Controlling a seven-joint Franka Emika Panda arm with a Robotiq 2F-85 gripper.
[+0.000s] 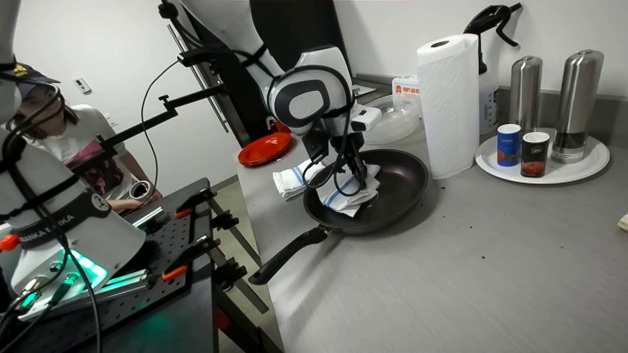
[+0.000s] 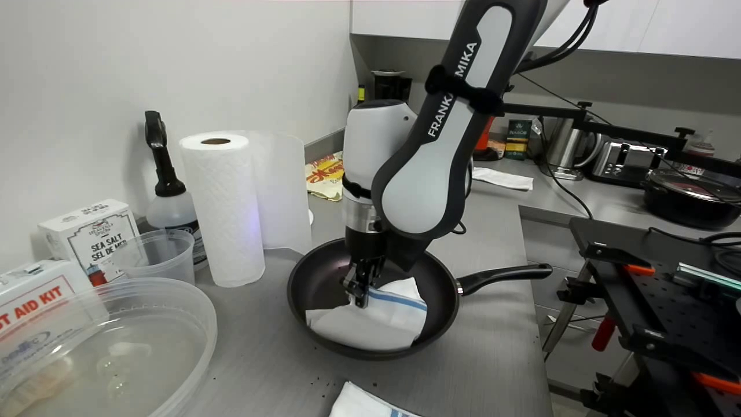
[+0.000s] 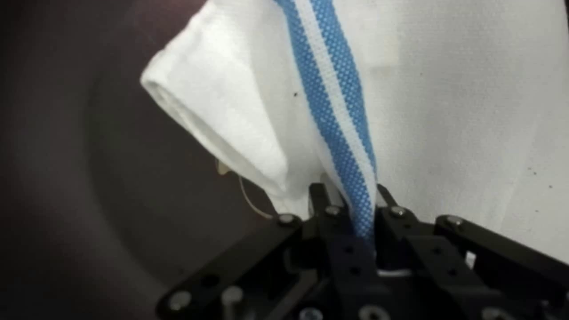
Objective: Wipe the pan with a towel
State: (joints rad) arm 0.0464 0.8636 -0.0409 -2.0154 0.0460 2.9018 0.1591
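Note:
The black frying pan [image 1: 402,191] stands on the grey counter and shows in both exterior views [image 2: 315,289], its handle pointing to the counter's edge. The white towel with blue stripes [image 1: 338,193] lies bunched inside the pan; it also shows in an exterior view [image 2: 370,327]. My gripper [image 2: 360,298] points down into the pan. In the wrist view my gripper [image 3: 349,198] is shut on a striped fold of the towel [image 3: 444,111]. The dark pan floor [image 3: 142,178] shows beside the cloth, with a small pale scrap at the towel's edge.
A second striped white cloth [image 1: 292,181] lies on the counter beside the pan. A paper roll [image 1: 449,108] stands close to the pan. A white plate [image 1: 588,166] holds shakers and grinders. A red dish [image 1: 265,149] and a clear tub [image 2: 197,359] stand nearby. Dark crumbs dot the counter.

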